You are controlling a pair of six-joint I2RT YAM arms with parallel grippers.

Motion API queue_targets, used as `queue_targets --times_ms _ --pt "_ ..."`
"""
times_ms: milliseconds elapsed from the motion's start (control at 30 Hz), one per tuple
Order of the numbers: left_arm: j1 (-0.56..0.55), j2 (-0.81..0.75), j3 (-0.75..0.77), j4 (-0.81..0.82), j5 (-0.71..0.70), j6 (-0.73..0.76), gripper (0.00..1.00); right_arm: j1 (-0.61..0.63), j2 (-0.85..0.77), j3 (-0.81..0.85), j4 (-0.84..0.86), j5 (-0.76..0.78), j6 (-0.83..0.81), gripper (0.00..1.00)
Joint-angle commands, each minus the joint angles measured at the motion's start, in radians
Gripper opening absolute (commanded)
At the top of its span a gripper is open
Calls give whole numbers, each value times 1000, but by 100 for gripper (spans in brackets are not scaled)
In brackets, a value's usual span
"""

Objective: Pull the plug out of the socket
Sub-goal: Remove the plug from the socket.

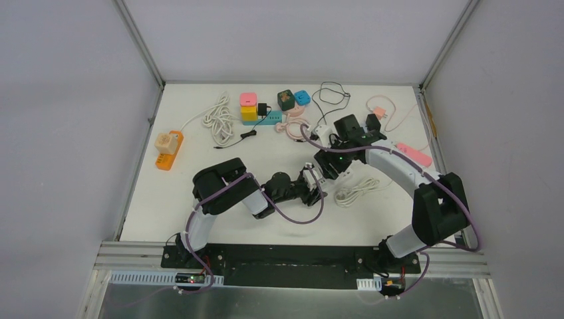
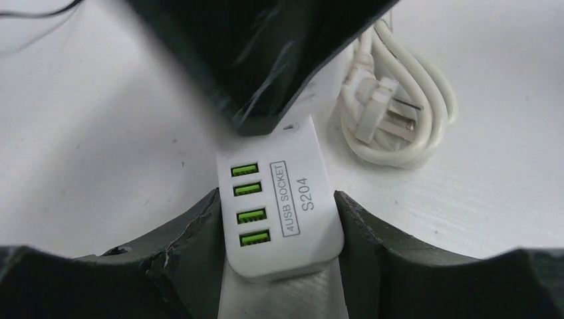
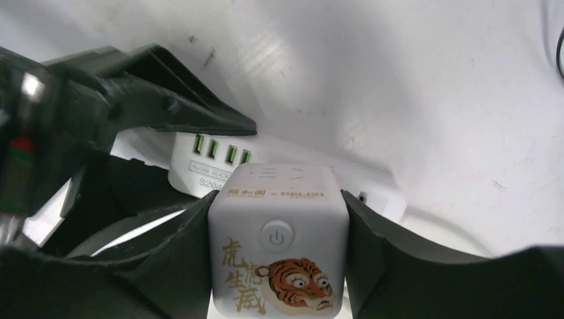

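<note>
The task is judged to be at the stage of parting plug and socket, with both grasps made. The socket (image 2: 302, 219), a white strip with four green USB ports at its near end, is pinched across its width by the left end effector (image 2: 278, 206), one finger pressed to each long side. The plug (image 3: 278, 266), a white cube printed with a tiger and a power button, is pinched on two opposite faces by the right end effector (image 3: 278, 199). Both are held near the middle of the bench (image 1: 266, 153), where the two arms meet. In the right wrist view the USB end of the socket is seen just behind the plug. The place where the pins would enter the socket is hidden in every view, so whether the pins are fully seated cannot be told. A coiled white cable (image 2: 399, 113) lies just beside the socket, with its own pins bare. The next move is judged to call for the plug to be taken away by the right arm and both things to be let go. The right grip would have to be kept tight until the release, since a loose hold could let the smooth cube slip.
</note>
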Motion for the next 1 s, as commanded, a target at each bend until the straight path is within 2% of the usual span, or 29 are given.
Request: queue_targets --times_ms 0,167,600,700,867,967 --pt "11 8 -1 -89 26 15 0 148 -50 33 -33 -154 -17 0" --pt "12 11 12 -109 22 19 0 130 -77 35 -44 -140 -34 0" --pt "11 2 -6 -83 19 14 0 -85 -107 37 -50 -183 -29 0" --pt "12 -4 -18 -68 7 3 16 -129 -111 37 -47 -184 -29 0" --pt "11 -12 -37 -38 -14 -19 52 -195 -120 36 -41 -203 -26 0" --pt "11 -18 -59 4 -33 -32 66 -234 -125 36 -40 -221 -23 0"
